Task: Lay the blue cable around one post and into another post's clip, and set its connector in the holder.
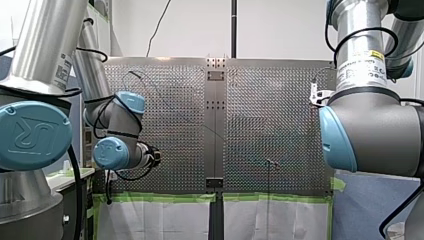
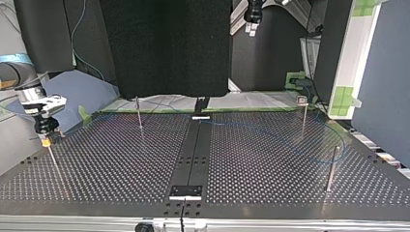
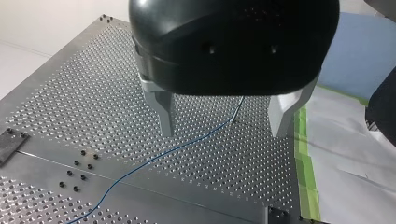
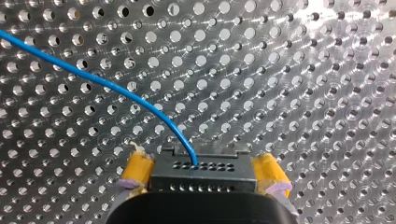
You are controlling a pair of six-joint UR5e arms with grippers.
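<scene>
Our right gripper (image 4: 203, 173) grips the black connector (image 4: 205, 179) between its yellow pads (image 4: 136, 170), close over the table (image 4: 303, 93). The blue cable (image 4: 116, 91) curves out of the connector and runs loose across the holes, passing under our left gripper (image 3: 223, 127), which hangs wide and empty. We judge that a taut pull could twist the connector in the pads, or that slack could snag on a post (image 2: 139, 115).

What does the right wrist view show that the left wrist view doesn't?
Only right wrist: my right gripper shut on the connector, with the cable leaving it. Only left wrist: my left gripper open and empty, green tape beside the table. Both: the blue cable and the perforated table.
</scene>
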